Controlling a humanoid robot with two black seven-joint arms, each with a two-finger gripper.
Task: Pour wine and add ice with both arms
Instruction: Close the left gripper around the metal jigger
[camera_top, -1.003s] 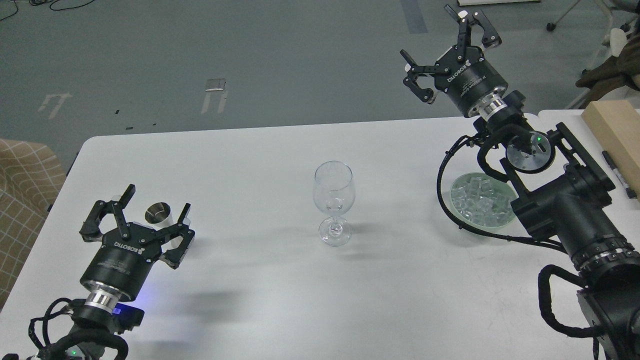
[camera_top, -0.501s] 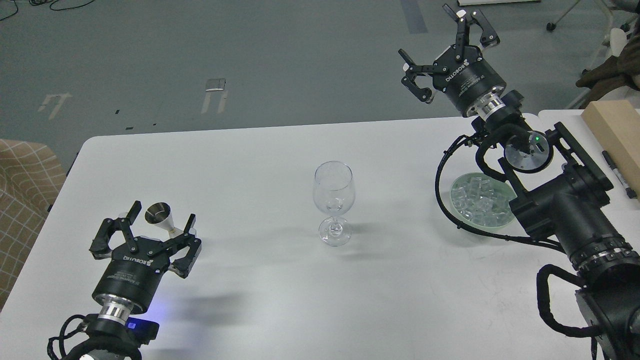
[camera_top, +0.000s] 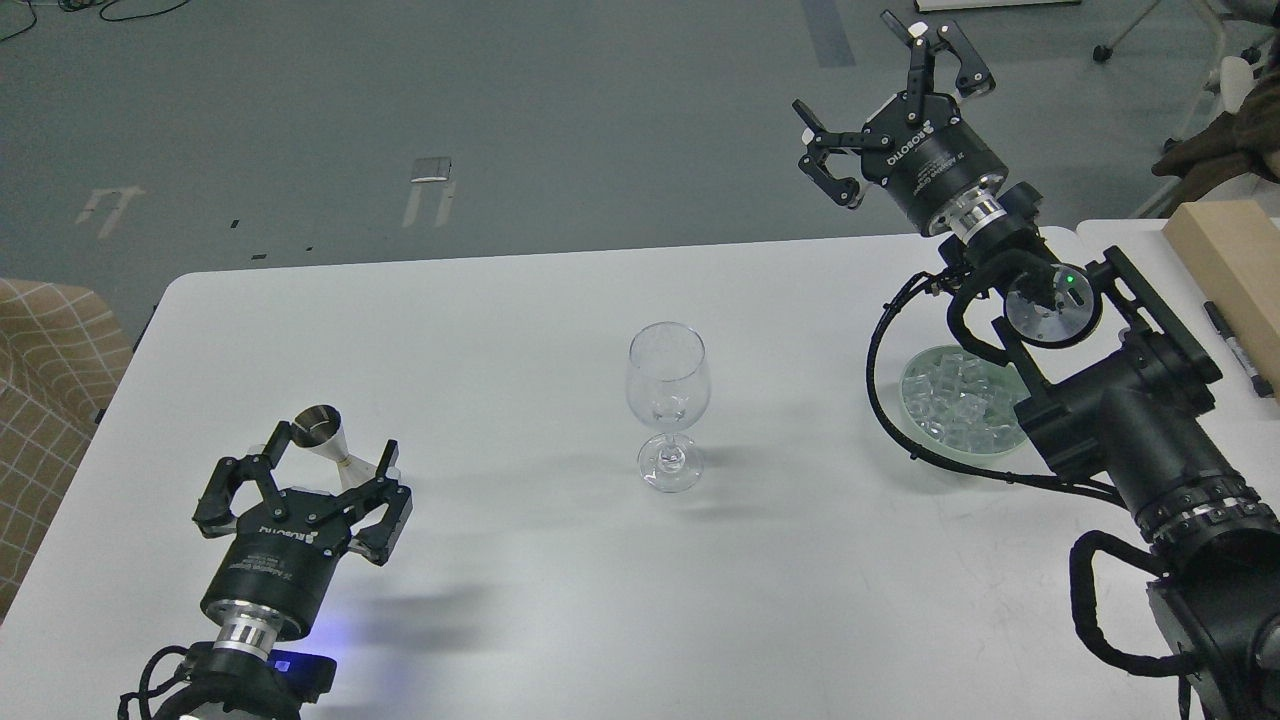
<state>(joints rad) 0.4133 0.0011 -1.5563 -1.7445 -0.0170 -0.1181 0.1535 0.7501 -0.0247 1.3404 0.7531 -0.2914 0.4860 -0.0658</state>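
At the left of the bench (camera_top: 500, 600), the left end effector (camera_top: 330, 465) sits low with its fingers spread near a small metal measuring cup (camera_top: 328, 437); it is not pinching the cup, which stands upright beyond and below the fingertips, not yet placed for a grasp. Any wine would be inside that cup, but none is visible. The empty wine glass (camera_top: 667, 405) stands upright in the middle, within reach of both arms. To its right, the ice (camera_top: 958, 402) lies heaped in a shallow glass dish (camera_top: 915, 415), partly hidden behind the right arm. The right end effector (camera_top: 885, 100) hangs high beyond the far edge, fingers spread and empty, clear of the pour
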